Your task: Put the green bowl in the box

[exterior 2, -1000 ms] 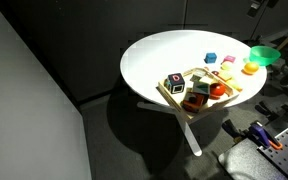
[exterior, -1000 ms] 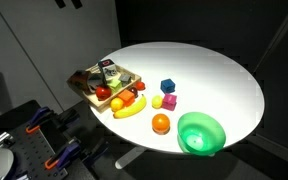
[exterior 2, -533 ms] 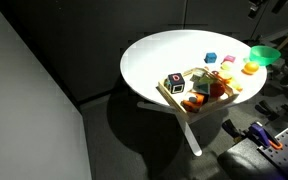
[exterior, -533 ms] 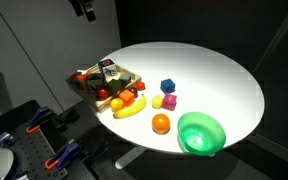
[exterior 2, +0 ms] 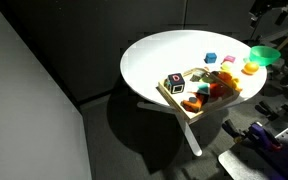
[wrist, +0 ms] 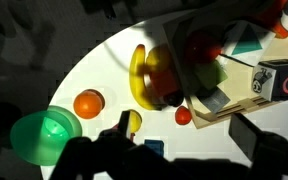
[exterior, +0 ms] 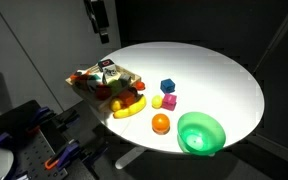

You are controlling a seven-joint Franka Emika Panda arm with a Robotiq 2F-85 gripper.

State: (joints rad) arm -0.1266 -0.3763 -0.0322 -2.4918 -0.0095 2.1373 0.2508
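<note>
The green bowl [exterior: 201,132] sits empty near the table's front edge; it also shows in the other exterior view [exterior 2: 265,57] and at the lower left of the wrist view [wrist: 44,136]. The wooden box [exterior: 85,93] stands at the table's side, filled with toy items, and shows in an exterior view [exterior 2: 174,97] and the wrist view [wrist: 252,92]. My gripper [exterior: 97,20] hangs high above the table near the box, far from the bowl. Its dark fingers are open and empty in the wrist view [wrist: 184,132].
Between box and bowl lie a banana [exterior: 129,107], an orange [exterior: 160,123], a blue cube [exterior: 168,87], and small yellow and pink pieces [exterior: 163,100]. A small red ball [wrist: 184,116] lies by the box. The white round table [exterior: 214,75] drops off all around.
My gripper has come down and moved right into an exterior view, toward the table. Bowl, box and toys have not moved.
</note>
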